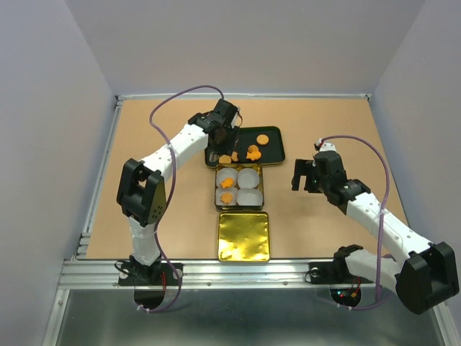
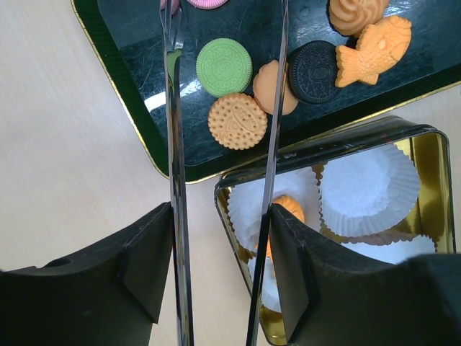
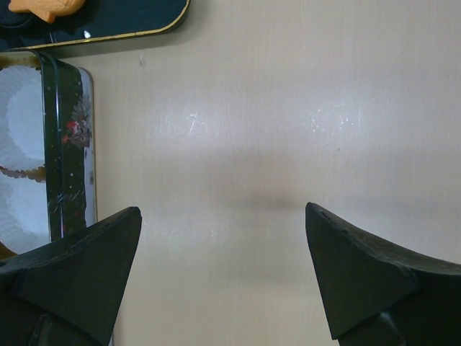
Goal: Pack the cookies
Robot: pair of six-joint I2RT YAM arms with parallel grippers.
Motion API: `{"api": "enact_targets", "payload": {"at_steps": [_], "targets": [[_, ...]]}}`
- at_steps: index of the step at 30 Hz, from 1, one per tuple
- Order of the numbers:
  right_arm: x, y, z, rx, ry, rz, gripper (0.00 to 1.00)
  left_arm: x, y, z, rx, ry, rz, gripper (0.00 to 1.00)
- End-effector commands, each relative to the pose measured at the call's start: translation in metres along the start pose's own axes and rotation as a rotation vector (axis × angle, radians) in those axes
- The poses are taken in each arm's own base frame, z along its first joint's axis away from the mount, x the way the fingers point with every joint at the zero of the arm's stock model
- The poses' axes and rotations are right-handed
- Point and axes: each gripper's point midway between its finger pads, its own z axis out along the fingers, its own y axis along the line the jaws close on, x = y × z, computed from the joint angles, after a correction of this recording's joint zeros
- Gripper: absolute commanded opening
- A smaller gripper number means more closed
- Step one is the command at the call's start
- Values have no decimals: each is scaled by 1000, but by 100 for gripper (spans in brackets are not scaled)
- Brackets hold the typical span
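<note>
Left gripper (image 1: 216, 150), partly open and empty, hung above the small flat orange and green cookies (image 2: 237, 120) on the dark gold-rimmed tray (image 2: 122, 72) near the far edge, apparently lining up a pick. Right gripper (image 3: 223, 210) gaped wide, empty.

Cookies (image 2: 238, 120) lying flat on the dark tray (image 2: 130, 36), green round one (image 2: 224, 67) sitting beside orange rounds, black one (image 2: 315, 71) lying just beside a fish-shaped orange piece (image 2: 374, 47), two orange ones (image 1: 227, 181) resting in the tin's (image 2: 374, 128) left paper cups (image 2: 369, 189).
</note>
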Motion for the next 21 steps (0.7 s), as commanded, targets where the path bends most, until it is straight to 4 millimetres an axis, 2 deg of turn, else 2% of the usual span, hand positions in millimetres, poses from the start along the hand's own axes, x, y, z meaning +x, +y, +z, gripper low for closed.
{"api": "enact_targets", "payload": {"at_steps": [1,13,21], "targets": [[-49,13,-13,-42,-131,4,100,-10,4,3,-16,-30,-24,63],[-48,14,-10,-42,-123,-3,100,-8,3,19,-25,7,-32,61],[-48,12,-11,-36,-125,-8,100,-10,4,16,-33,9,-28,54]]}}
